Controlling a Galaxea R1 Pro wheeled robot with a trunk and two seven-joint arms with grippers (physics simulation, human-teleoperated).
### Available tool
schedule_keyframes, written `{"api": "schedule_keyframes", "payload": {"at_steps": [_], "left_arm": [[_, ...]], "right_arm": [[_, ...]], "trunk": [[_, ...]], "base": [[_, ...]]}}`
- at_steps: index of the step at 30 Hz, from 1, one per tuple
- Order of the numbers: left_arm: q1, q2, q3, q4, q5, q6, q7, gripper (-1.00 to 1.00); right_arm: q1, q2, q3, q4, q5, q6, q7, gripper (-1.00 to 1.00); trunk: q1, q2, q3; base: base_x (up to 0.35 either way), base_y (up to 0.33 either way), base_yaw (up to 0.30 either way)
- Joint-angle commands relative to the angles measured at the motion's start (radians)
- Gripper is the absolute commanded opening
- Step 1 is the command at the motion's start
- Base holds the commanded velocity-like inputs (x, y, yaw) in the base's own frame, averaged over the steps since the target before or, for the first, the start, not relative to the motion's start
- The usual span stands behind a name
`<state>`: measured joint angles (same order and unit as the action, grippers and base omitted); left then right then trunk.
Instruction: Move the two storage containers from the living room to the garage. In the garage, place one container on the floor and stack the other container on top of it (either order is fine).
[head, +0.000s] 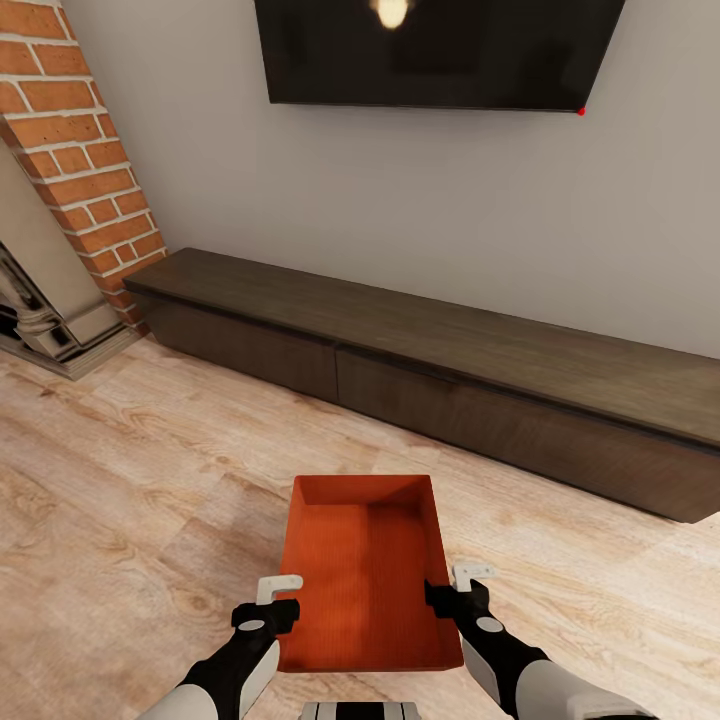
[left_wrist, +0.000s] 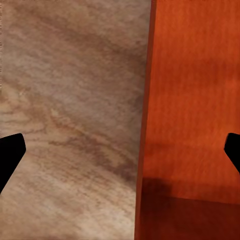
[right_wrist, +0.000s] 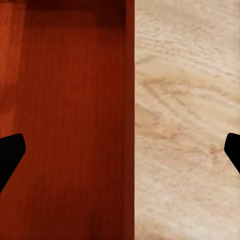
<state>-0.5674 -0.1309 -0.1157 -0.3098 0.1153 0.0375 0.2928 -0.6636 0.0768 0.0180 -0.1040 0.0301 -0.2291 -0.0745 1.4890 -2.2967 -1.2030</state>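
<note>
I see a plain pale wall (head: 400, 210) ahead with a flat black TV (head: 440, 50) mounted high, and a rough red brick fireplace (head: 85, 150) to my left. Below the TV runs a long, low cabinet (head: 450, 390) of dark matte wood. The floor (head: 130, 480) is light wood planks with swirling grain. On or just above it, between my arms, is an orange-red open-topped rectangular bin (head: 365, 575), finely ribbed. My left end effector (head: 278, 598) straddles the bin's left wall, one finger inside, one outside; the right end effector (head: 458, 588) straddles the right wall likewise. In the wrist views both sets of fingers stand wide apart, gripping nothing.
</note>
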Motion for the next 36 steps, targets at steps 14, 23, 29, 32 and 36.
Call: {"api": "schedule_keyframes", "payload": {"at_steps": [14,23,29,32,36], "left_arm": [[0.0,-0.001,-0.009,-0.003,0.009,0.002,0.011,1.0],[0.0,-0.002,-0.009,-0.01,0.009,-0.005,0.012,1.0],[0.0,-0.001,-0.007,-0.04,0.009,-0.005,0.012,1.0],[0.0,-0.001,-0.006,-0.049,0.009,-0.005,0.012,1.0],[0.0,-0.001,-0.005,-0.054,0.009,-0.005,0.012,1.0]], "right_arm": [[-0.001,0.001,0.002,0.004,0.001,-0.004,-0.005,1.0],[-0.001,0.001,0.002,0.007,0.001,-0.004,-0.006,1.0],[-0.001,0.001,0.002,0.008,0.001,-0.004,-0.005,1.0],[-0.001,0.001,0.002,0.007,0.001,-0.004,-0.005,1.0],[-0.001,0.001,0.002,0.008,0.001,-0.004,-0.005,1.0]], "trunk": [[0.0,0.0,-0.001],[0.0,0.0,-0.001],[0.0,0.0,-0.001],[0.0,0.0,-0.001],[0.0,0.0,-0.001]], "base": [[0.0,0.0,0.0],[0.0,0.0,0.0],[0.0,0.0,0.0],[0.0,0.0,0.0],[0.0,0.0,0.0]]}}
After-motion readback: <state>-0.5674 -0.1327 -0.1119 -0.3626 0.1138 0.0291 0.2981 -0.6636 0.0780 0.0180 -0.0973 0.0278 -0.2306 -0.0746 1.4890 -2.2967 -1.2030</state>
